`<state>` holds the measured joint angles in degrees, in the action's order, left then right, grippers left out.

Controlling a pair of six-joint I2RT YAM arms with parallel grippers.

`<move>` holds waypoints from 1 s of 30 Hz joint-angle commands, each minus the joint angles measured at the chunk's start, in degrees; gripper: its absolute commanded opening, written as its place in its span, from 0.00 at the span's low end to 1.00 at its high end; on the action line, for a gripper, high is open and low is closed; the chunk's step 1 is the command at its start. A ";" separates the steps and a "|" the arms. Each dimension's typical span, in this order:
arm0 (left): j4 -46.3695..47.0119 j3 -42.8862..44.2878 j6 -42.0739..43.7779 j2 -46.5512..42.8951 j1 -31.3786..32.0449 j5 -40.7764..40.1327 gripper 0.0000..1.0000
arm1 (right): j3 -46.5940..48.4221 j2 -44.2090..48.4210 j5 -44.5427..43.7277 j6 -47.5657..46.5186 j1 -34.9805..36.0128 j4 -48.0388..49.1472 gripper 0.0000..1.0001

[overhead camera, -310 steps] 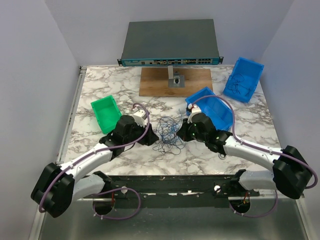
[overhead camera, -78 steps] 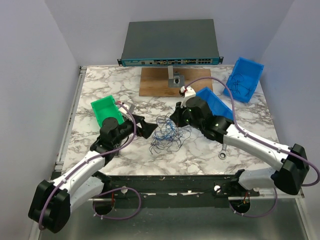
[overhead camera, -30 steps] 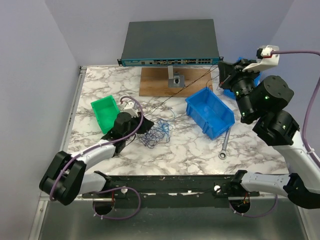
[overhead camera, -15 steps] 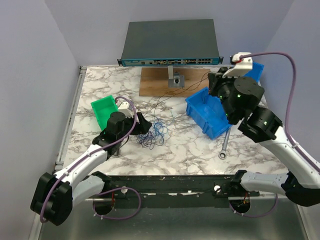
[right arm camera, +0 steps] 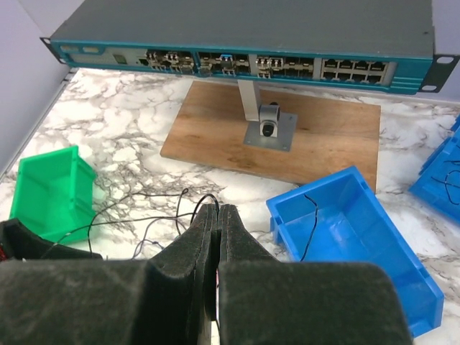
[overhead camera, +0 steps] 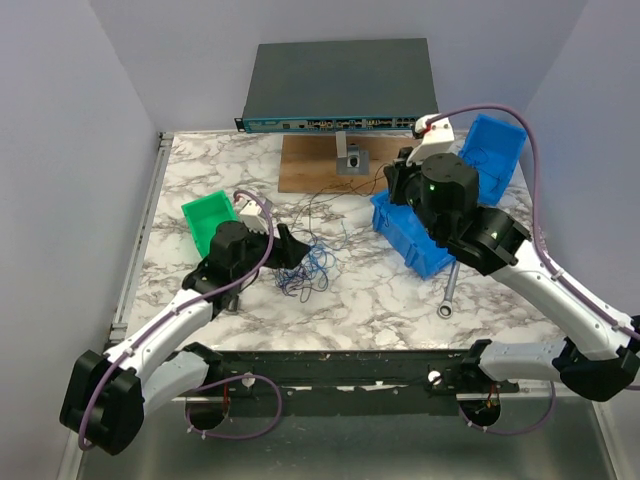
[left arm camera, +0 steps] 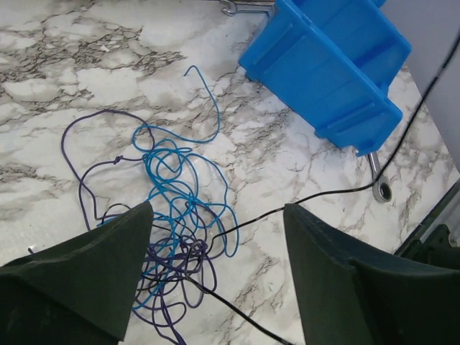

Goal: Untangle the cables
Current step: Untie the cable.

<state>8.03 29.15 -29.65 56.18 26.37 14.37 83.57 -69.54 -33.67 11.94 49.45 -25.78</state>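
The cables (overhead camera: 303, 270) are a small tangle of thin blue and purple wires on the marble table, left of centre; the left wrist view shows them (left arm camera: 172, 230) under my fingers. My left gripper (overhead camera: 290, 250) is open just above the tangle (left arm camera: 215, 215). A thin black wire (overhead camera: 340, 192) runs from the tangle up to my right gripper (overhead camera: 391, 182), which is raised over the near blue bin's left corner. In the right wrist view my right gripper (right arm camera: 218, 208) is shut on this black wire (right arm camera: 208, 197). The same wire crosses between my left fingers (left arm camera: 316, 195).
A near blue bin (overhead camera: 425, 228) holds one black wire (right arm camera: 310, 223). A second blue bin (overhead camera: 495, 155) stands at the back right, a green bin (overhead camera: 210, 222) at left. A wrench (overhead camera: 447, 290) lies right of centre. A wooden board (overhead camera: 345, 165) and a network switch (overhead camera: 340, 85) are at the back.
My right arm has come down and leftward from high at the back right to the near blue bin, still holding the black wire. The tangle has shifted slightly left; my left gripper stays over it.
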 commanded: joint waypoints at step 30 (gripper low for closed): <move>-23.17 11.83 2.61 7.04 9.73 -8.85 0.92 | 8.09 -8.49 -8.71 -7.46 0.03 11.91 0.01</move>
<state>-17.17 43.55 -27.66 71.02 35.94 8.80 93.25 -77.49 -36.95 5.65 49.45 -10.72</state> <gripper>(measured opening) 0.920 0.035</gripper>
